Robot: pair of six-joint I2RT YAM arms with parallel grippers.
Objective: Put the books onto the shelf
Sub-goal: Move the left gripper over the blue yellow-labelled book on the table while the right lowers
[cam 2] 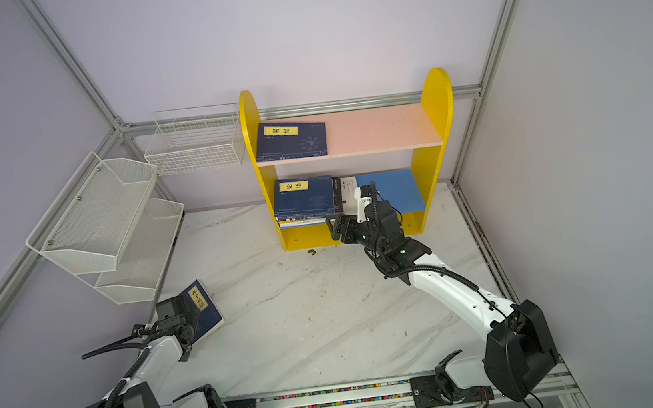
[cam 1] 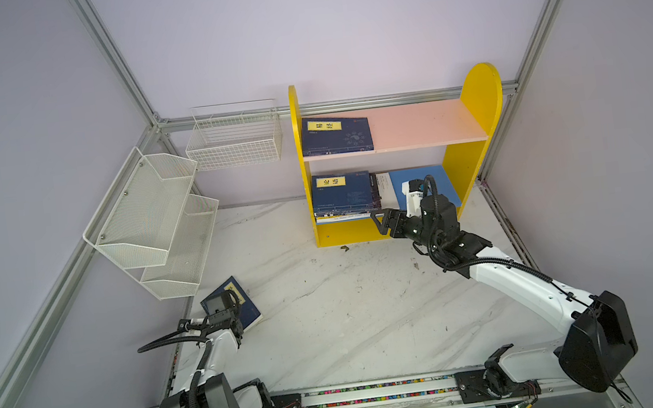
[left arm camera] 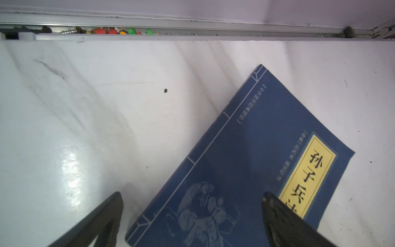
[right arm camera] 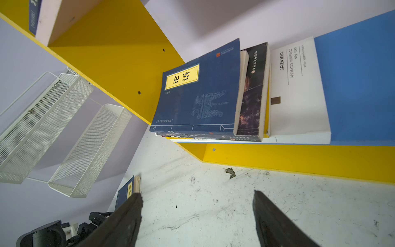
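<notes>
1. Left gripper (left arm camera: 192, 194), spread wide, hovers over a navy book (left arm camera: 245, 160) lying near left on the table (cam 1: 350, 315), apparently not touching.
2. Right gripper (right arm camera: 197, 193), spread and empty, faces the stacked books (cam 1: 340, 195) on the lower board (cam 1: 439, 183) of the shelf (cam 1: 479, 87).

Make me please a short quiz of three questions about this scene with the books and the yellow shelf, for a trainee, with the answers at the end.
1. Short answer: are the right hand and the left hand open or shut?
2. True or false: the pink upper board of the shelf bears no book.
3. Choose one: where does the last book off the shelf lie?
A) in the right hand
B) on the table, at the left hand
C) on the pink upper board

Key
1. Both open, and both hold nothing.
2. False: a navy book lies flat on it.
3. B
</notes>
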